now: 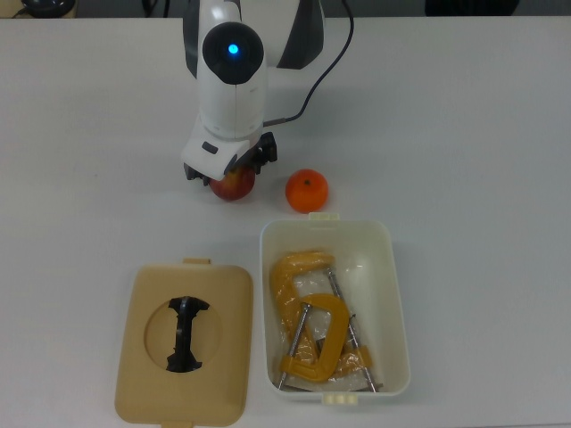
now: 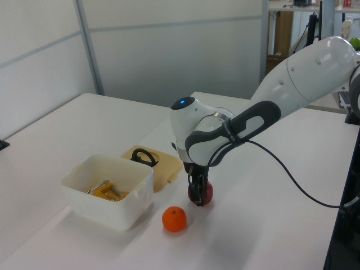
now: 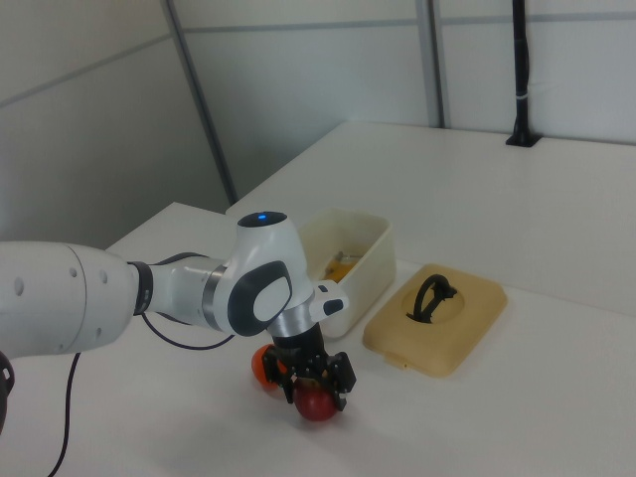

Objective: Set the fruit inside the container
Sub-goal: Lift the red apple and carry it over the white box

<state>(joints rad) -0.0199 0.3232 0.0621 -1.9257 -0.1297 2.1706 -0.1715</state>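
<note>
Claw (image 1: 230, 171) was down over the red apple with yellowish patches (image 1: 234, 185), which sat on the white tabletop (image 1: 464, 134). Black fingers (image 3: 343, 374) stood on either side of the fruit in the right view — whether they were pressed on it or just astride it, I could not tell. In the top view the white arm housing covered the upper part of the apple; only its lower part showed.

Small bright orange fruit (image 1: 307, 190) rested on the tabletop at 3 o'clock of the apple in the top view, near but apart, and just beside the short end of the white rectangular plastic tub (image 1: 393, 294) at the tub's 12 o'clock.

The tub held two yellow-orange metal C-clamps (image 1: 314, 343) with silver screw rods, lying flat — no fruit inside it. Beige latch tabs showed on both short ends.

Flat tan lid with a black handle (image 1: 186, 343) lay at 9 o'clock of the tub in the top view, just beside it, handle side up. A black cable (image 1: 314, 76) ran from the arm toward 12 o'clock.
</note>
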